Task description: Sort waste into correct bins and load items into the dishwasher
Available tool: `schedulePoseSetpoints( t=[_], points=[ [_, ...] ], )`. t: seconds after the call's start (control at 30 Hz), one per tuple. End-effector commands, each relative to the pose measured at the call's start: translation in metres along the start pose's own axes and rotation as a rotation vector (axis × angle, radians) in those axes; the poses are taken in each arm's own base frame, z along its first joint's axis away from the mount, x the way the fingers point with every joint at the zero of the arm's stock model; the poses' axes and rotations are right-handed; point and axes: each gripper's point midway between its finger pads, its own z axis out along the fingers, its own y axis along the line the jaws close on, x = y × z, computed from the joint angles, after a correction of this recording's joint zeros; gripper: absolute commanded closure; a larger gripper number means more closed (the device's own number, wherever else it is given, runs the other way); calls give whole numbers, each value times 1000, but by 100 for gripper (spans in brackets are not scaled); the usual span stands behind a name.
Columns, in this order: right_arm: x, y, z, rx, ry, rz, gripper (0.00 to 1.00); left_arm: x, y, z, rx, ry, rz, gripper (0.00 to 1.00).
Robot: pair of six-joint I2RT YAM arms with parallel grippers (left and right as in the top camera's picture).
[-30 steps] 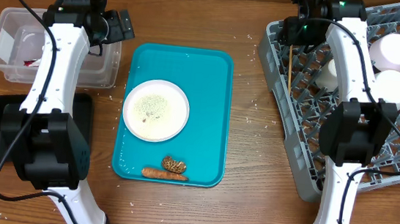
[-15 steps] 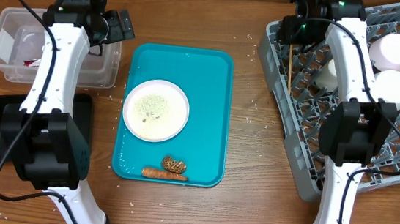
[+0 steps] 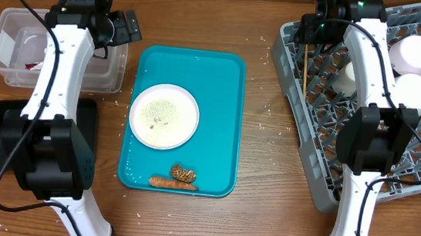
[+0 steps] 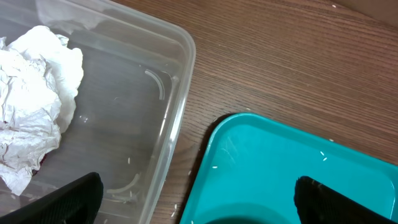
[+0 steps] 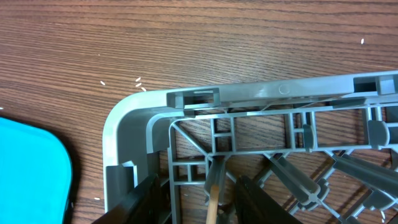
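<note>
Only slightly has the right claw (image 5: 200, 205) been shifted, spread around the chopsticks (image 5: 213, 193) in the rack (image 5: 261, 93), and should be lifted straight, clear of them.

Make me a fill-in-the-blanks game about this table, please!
1. The white plate sits on a tray coloured ___.
2. The crumpled tissue lies ___ the clear tub.
3. The carrot piece lies beside a lump coloured ___.
4. The chopsticks are in a rack coloured ___.
Missing words: teal, inside, brown, grey.
</note>
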Motion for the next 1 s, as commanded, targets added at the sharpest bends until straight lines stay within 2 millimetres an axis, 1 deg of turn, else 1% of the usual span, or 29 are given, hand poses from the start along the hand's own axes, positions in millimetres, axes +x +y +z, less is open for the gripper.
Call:
schedulePoseSetpoints(
  t=[0.0, 0.17, 0.43, 0.6, 0.73, 0.83, 0.87, 0.97],
  points=[
    [0, -4, 8, 6, 6, 11, 59, -5, -3, -10, 7, -24, -10, 0],
    [1, 9, 8, -70, 6, 11, 59, -5, -3, -10, 7, -24, -10, 0],
    [2, 13, 7, -88, 13, 13, 59, -4, -4, -10, 8, -23, -8, 0],
    [6, 26, 5, -165, 28, 19, 60, -4, -4, -10, 8, -23, -8, 0],
    [10, 32, 2, -196, 42, 23, 60, -4, -4, -10, 8, -23, -8, 0],
    [9, 36, -4, -216, 38, 24, 65, -4, -4, -10, 8, -23, -8, 0],
    [8, 39, -8, -228, 36, 23, 65, -4, -4, -10, 8, -23, -8, 0],
    [4, 53, -26, -282, 17, 16, 65, -4, -4, -10, 8, -23, -8, 0]
  ],
)
